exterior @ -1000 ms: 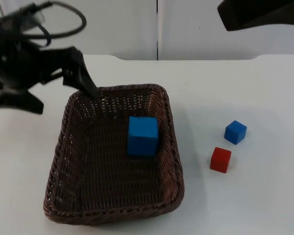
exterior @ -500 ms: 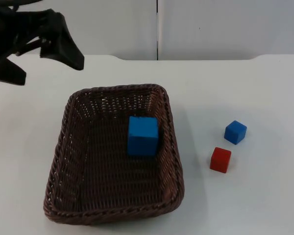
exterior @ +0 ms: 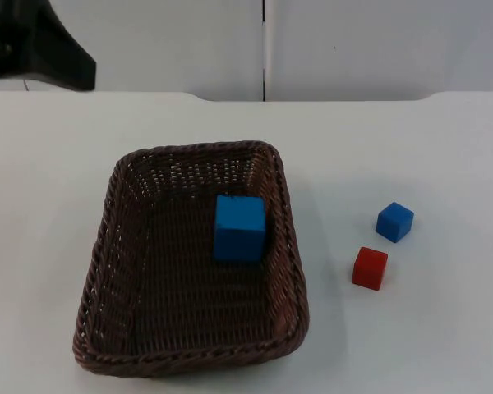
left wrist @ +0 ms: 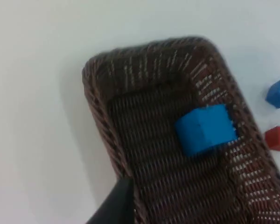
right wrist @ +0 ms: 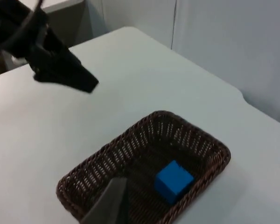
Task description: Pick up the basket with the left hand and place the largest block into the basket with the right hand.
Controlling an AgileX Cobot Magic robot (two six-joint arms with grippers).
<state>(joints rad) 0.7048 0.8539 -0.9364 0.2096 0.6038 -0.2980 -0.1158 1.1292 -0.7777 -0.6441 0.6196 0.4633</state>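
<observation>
Basket (exterior: 193,258) sits on the table (exterior: 411,148), nothing gripping it. Left gripper (right wrist: 70,77) hangs above the table's far left corner, holding nothing; jaw state can't tell. Large blue block (exterior: 239,228) lies inside by the basket's right wall. Small blue block (exterior: 394,222) and red block (exterior: 370,268) sit right of it.

I see a lab or a robot test room, not a home. The worktop (exterior: 444,148) is plain white and it ends at a grey partition wall (exterior: 378,45) made of flat panels with a thin dark seam between them. On the worktop I have a few simple test things: a brown wicker basket (exterior: 107,271) and coloured cubes (exterior: 369,268). My own black left arm (exterior: 41,49) reaches in over the left side of the worktop.
</observation>
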